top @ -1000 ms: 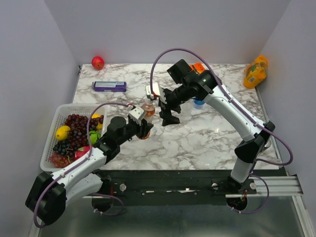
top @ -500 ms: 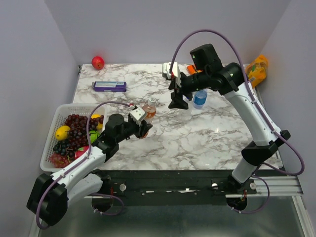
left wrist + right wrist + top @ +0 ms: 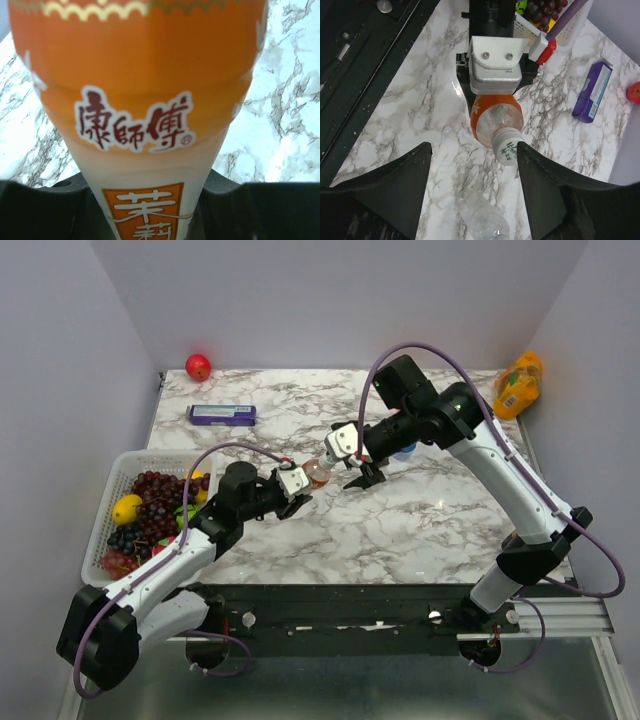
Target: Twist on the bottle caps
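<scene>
Left gripper (image 3: pixel 495 100) is clamped on the orange bottle (image 3: pixel 145 100) near its base, holding it tilted above the marble table (image 3: pixel 430 520); the whitish cap (image 3: pixel 507 150) sits on the bottle's neck, pointing toward the right gripper (image 3: pixel 472 157); the right gripper's jaws stand apart, one finger (image 3: pixel 405 190) clear of the bottle, the other just beside the cap; a clear bottle (image 3: pixel 482 217) lies on the table beneath; a fruit basket (image 3: pixel 150 458) sits at the table's left edge.

Left pincer (image 3: pixel 302 486) clamped, right pincer (image 3: pixel 362 478) parted
</scene>
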Controlling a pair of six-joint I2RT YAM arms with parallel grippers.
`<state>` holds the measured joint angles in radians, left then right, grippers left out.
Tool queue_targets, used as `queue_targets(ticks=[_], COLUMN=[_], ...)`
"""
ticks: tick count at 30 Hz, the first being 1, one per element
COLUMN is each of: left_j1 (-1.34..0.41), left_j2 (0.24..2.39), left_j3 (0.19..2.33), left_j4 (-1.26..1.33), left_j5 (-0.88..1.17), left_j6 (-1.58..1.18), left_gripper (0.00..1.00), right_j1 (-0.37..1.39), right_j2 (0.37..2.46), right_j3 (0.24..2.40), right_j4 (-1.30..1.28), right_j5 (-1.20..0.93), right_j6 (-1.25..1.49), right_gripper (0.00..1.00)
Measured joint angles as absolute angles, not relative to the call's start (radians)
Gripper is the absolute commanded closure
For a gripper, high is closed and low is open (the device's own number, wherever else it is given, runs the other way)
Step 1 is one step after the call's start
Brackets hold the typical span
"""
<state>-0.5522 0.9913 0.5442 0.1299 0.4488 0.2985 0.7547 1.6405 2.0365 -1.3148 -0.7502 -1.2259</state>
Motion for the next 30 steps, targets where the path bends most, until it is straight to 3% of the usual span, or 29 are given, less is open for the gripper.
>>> queue_targets(ticks=[6, 18, 24, 28, 30], left_j1=[-0.559, -0.565, -0.565, -0.565, -0.565], left_j2=[0.991, 0.976, 0.967, 0.967, 0.967], left_j3=[0.546, 0.55, 0.55, 0.55, 0.551], left_j4=[0.086, 0.063, 0.063, 0.064, 0.064], left_j5=[0.462, 0.469, 0.469, 0.468, 0.467], left_j6=[0.364, 0.427, 0.43, 0.429, 0.426], left_gripper=[1.0, 1.0, 1.0, 1.0, 1.0], right_j1=[0.757, 0.76, 0.76, 0.763, 0.765], right_j2=[1.642, 1.697, 1.715, 1.716, 1.72], right_j3=[2.037, 2.061, 2.061, 2.062, 2.068], right_j4=[-1.33, -1.333, -1.334, -1.338, -1.344], right_j5=[-0.751, -0.75, -0.745, -0.743, -0.74], right_j6=[-1.272, -1.379, -1.406, -1.404, -1.388], right_gripper=[0.24, 0.34, 0.46, 0.59, 0.61])
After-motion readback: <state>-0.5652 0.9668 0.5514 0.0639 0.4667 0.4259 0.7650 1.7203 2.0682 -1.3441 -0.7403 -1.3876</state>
